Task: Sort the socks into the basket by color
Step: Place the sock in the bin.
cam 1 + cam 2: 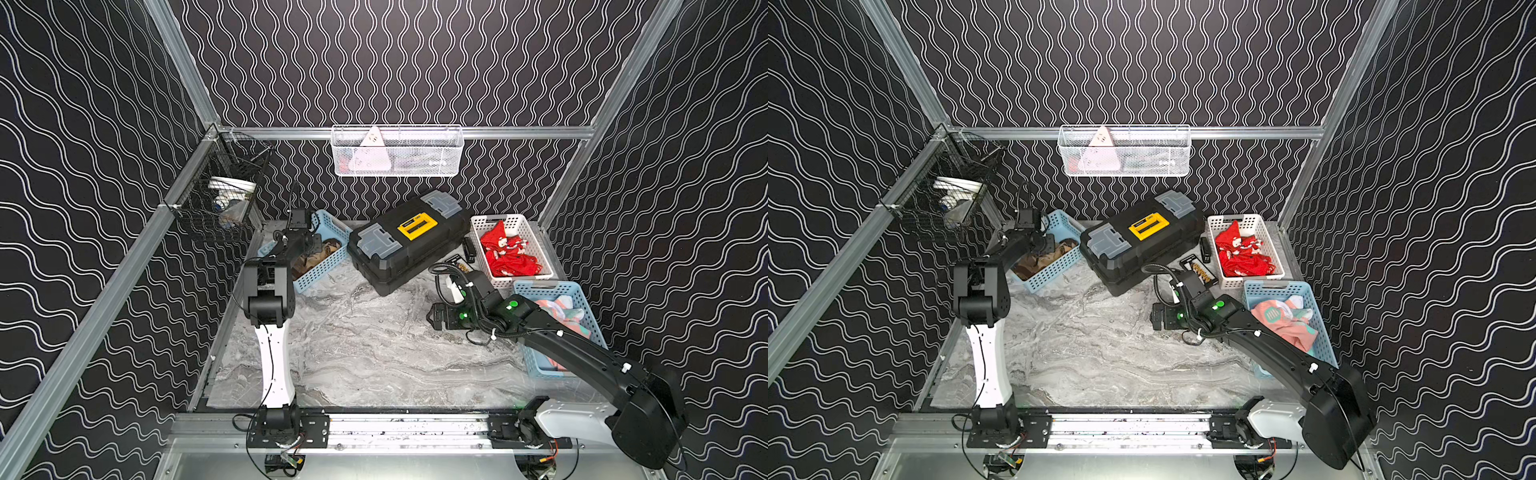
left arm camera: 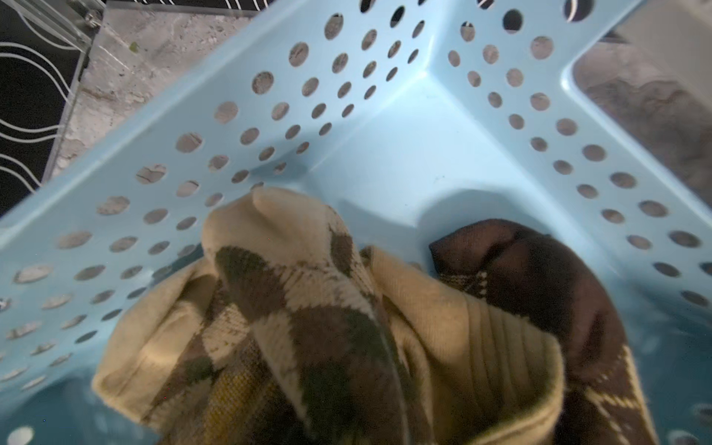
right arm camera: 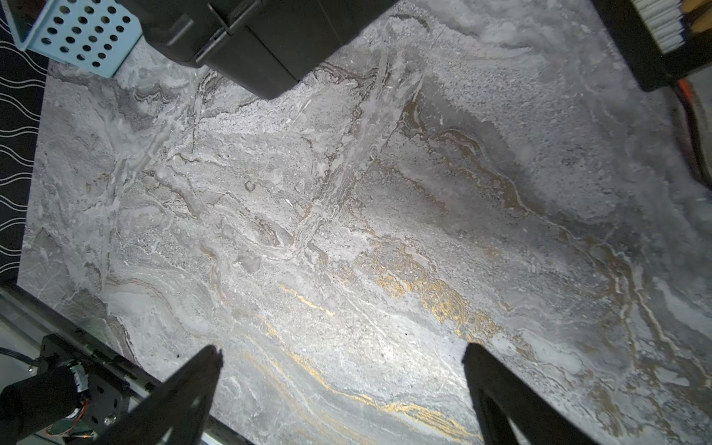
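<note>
— Whereabouts of the soft fabric socks just now?

— All binned, by the look of it. Heaped in the light blue perforated plastic basket [image 2: 385,127] at the far left corner of the grey marble-patterned tabletop [image 3: 346,192]: a cream-and-brown argyle knit sock [image 2: 308,308], touching a dark brown sock [image 2: 539,277]. Piled in the white lattice plastic basket [image 1: 521,280] at the far right corner: the red socks [image 1: 509,257]. Bunched in the second light blue basket [image 1: 1277,285] along the right edge: the salmon-pink socks [image 1: 1281,322] with teal marks. No loose sock spotted on the bare marble.

— And the pincers?

— As for the left gripper [image 1: 311,244]: down inside the far-left basket, right over the argyle sock. Cannot tell whether spread or pinching, with the fingers hidden in every view. As for the right gripper [image 3: 343,354]: spread wide, empty, hovering over bare tabletop near the right-edge basket.

— Handling, if lifting one out?

— Probably light, limp and stretchy, apt to drape and catch on the perforations. Best pinched at a raised fold or the ribbed cuff rather than pressed flat. Likely to trail, so worth lifting well clear of the rim.
</note>
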Robot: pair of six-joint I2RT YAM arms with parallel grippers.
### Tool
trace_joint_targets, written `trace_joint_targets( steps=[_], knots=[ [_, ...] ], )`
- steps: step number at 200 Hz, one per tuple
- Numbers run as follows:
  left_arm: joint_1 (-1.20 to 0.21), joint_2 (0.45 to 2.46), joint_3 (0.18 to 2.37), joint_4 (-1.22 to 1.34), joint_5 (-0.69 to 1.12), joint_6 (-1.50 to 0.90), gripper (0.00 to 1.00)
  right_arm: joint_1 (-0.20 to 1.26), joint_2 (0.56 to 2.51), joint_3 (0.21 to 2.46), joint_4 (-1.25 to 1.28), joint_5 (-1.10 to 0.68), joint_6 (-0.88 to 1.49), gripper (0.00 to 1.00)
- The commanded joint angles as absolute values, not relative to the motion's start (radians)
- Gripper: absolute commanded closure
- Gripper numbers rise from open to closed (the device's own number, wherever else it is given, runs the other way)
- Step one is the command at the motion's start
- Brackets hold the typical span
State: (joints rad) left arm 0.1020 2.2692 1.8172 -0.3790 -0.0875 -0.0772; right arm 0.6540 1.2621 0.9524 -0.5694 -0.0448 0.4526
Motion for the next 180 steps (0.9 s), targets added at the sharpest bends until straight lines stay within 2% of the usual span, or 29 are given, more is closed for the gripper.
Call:
trace_joint_targets(
  steps=[1,21,39,76,114,129,150,159,180],
  knots=[
    [0.103,2.224,1.810,-0.452,-0.054,-0.091,0.58,0.650,1.257,0.971,-0.584,-0.024,0.462,0.00],
    [0.103,2.180,1.805,-0.460,-0.052,-0.096,0.36,0.644,1.251,0.977,-0.592,-0.018,0.460,0.00],
    [0.104,2.139,1.793,-0.462,-0.049,-0.105,0.26,0.638,1.246,0.985,-0.603,-0.012,0.459,0.00],
    [0.103,2.049,1.770,-0.479,-0.037,-0.127,0.17,0.619,1.244,1.002,-0.623,0.006,0.464,0.00],
    [0.103,1.903,1.700,-0.474,-0.007,-0.156,0.13,0.554,1.288,1.050,-0.675,0.030,0.473,0.00],
    [0.101,1.830,1.652,-0.468,0.006,-0.169,0.11,0.535,1.301,1.066,-0.690,0.097,0.476,0.00],
    [0.094,1.716,1.556,-0.441,0.015,-0.191,0.07,0.486,1.290,1.045,-0.613,0.097,0.448,0.00],
    [0.088,1.664,1.507,-0.427,0.026,-0.201,0.03,0.462,1.290,1.039,-0.585,0.085,0.447,0.00],
    [0.054,1.555,1.401,-0.405,-0.013,-0.206,0.01,0.377,1.300,1.019,-0.494,0.029,0.416,0.00]
  ],
)
